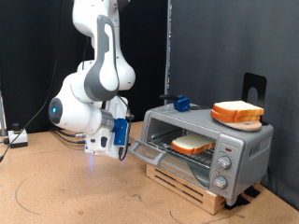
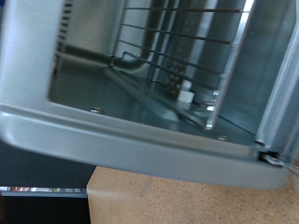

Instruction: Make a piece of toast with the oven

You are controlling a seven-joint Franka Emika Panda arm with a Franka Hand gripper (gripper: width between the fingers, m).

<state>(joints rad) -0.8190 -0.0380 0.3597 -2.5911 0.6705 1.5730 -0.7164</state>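
The toaster oven (image 1: 207, 147) stands at the right of the exterior view on a low wooden pallet (image 1: 201, 191), which rests on the brown surface (image 1: 84, 191). Its glass door (image 1: 148, 149) is lowered open toward the frame's left, the free edge projecting to about frame centre. The piece of toast (image 1: 192, 144) lies flat on the wire rack (image 1: 194, 153) inside the cavity, near the front opening. A thicker pile of bread (image 1: 236, 113) sits on the oven's top at the right end. A small blue object (image 1: 179, 103) sits on the top at the left rear edge. 2 round knobs (image 1: 224, 164) occupy the front panel at the right.

The gripper (image 1: 120, 142) is at centre-left of the exterior view, just beside the free edge of the open door. Contact between the fingers and the door edge cannot be confirmed. Whether the fingers are apart or together cannot be told from either view.

In the wrist view, the grey oven frame (image 2: 140, 140) fills the picture, its lower edge running diagonally across the lower half, with the surface visible below it. The rack wires show through the open oven front in the upper centre. The fingers do not show here.

Open surface extends across the lower left of the exterior view. Dark curtains (image 1: 224, 47) close the background.
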